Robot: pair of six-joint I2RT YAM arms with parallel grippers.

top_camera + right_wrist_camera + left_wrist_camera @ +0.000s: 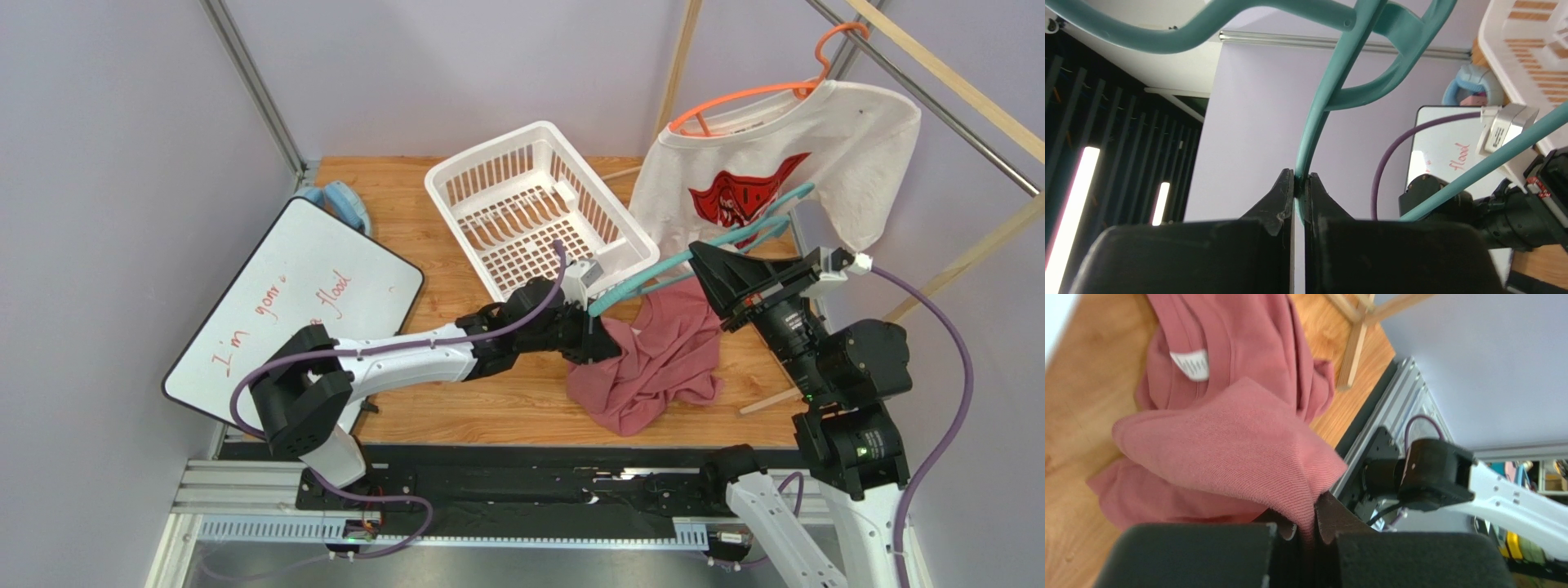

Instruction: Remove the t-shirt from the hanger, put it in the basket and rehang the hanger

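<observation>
- Lower centre of the top view: the t-shirt (650, 355), a soft dusty-red knit, lies crumpled on the wooden table (491, 410). The heap stretches from lower left to upper right. A white neck label (1191, 364) shows in the left wrist view.
- The left gripper (606, 347) reaches in from the left and is clenched on a fold at the shirt's left edge. The ribbed cloth is pinched between its black fingers (1333, 519).
- Well above the heap, the hanger (669, 276), thin smooth teal plastic, is held clear of the table. Its long axis runs diagonally from frame centre toward the upper right, and its lower-left end sits by the near corner of the basket.
- The right gripper (702, 260), coming in from the right, is clamped tight on one slim bar of the hanger, with curved teal arms branching above it in the right wrist view.
- The shirt's upper edge lies well below the hanger; no cloth is seen hooked on it.
- Upper centre: a white slatted plastic basket (540, 214), rectangular, set at an angle.
- Left: a whiteboard (294, 306) with red handwriting.
- Upper right, farthest: a white t-shirt with a red print (846, 153) on an orange hanger (748, 98), close behind the teal hanger's upper end.
</observation>
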